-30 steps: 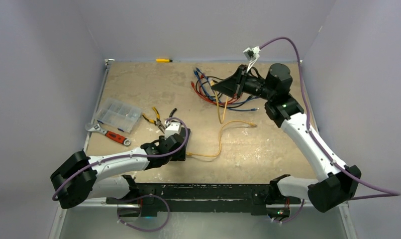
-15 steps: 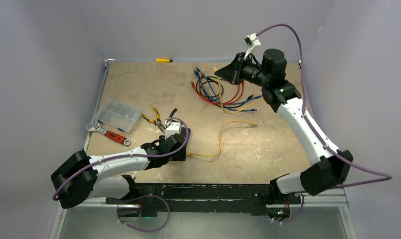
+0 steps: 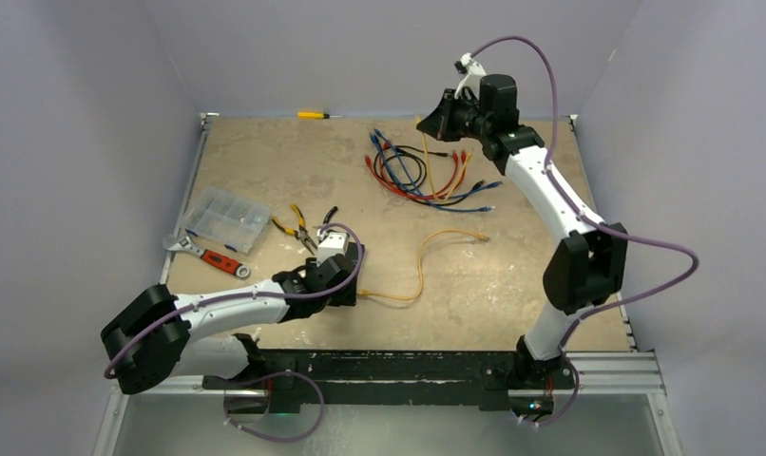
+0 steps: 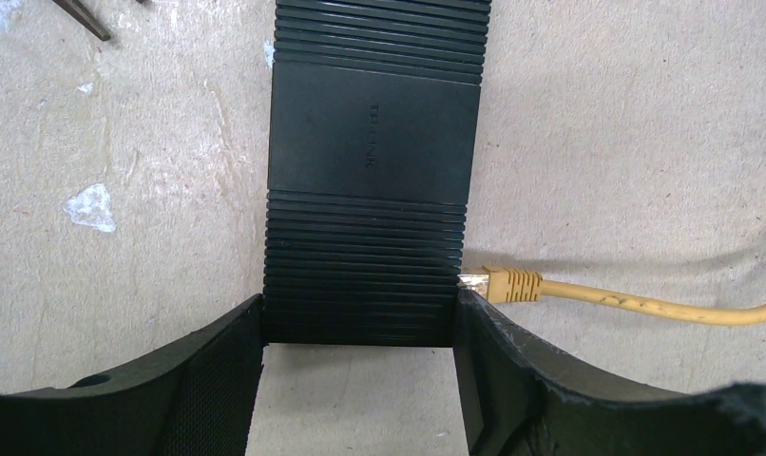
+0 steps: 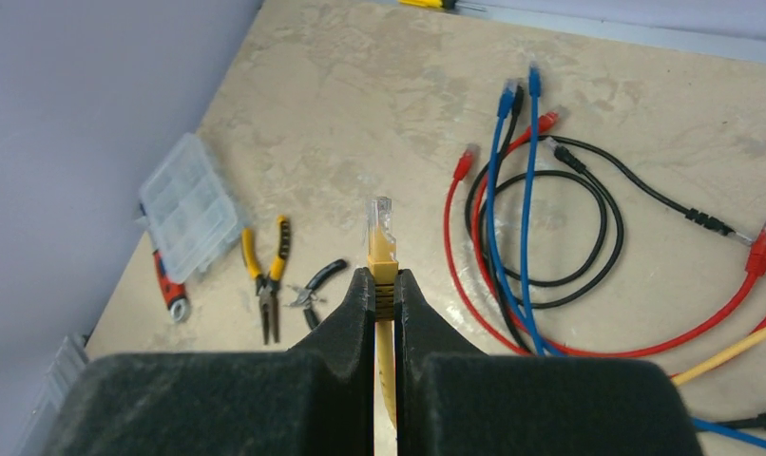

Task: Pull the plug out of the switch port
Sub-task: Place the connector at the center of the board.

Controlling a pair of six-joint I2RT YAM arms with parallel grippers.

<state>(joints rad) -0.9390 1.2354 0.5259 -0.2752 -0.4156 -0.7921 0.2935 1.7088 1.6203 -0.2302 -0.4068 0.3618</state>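
Switch: the black ribbed switch (image 4: 374, 142) lies flat on the counter (image 4: 645, 114), toward the near edge on the left arm's side; its long axis runs straight away from the left wrist

Left pincer: the left pincer (image 4: 358, 318) straddles the switch's near end, one finger against each long side; it is gripping the switch, and I judge this is to brace it

Plug: the yellow plug (image 4: 506, 283) is seated in a socket on the long face toward the robot's right, just beyond that side's finger; its yellow cable (image 4: 645, 306) leads off square to the switch, so the pull should go rightward along it

Right pincer: the right pincer (image 5: 384, 280) is closed on a spare yellow plug (image 5: 381, 228); it is raised over the far side, well apart from the switch; the left arm is nearer, but occupied

Container: the clear compartment box (image 5: 187, 204) lies near the pliers (image 5: 265, 275); its contents are too small to tell
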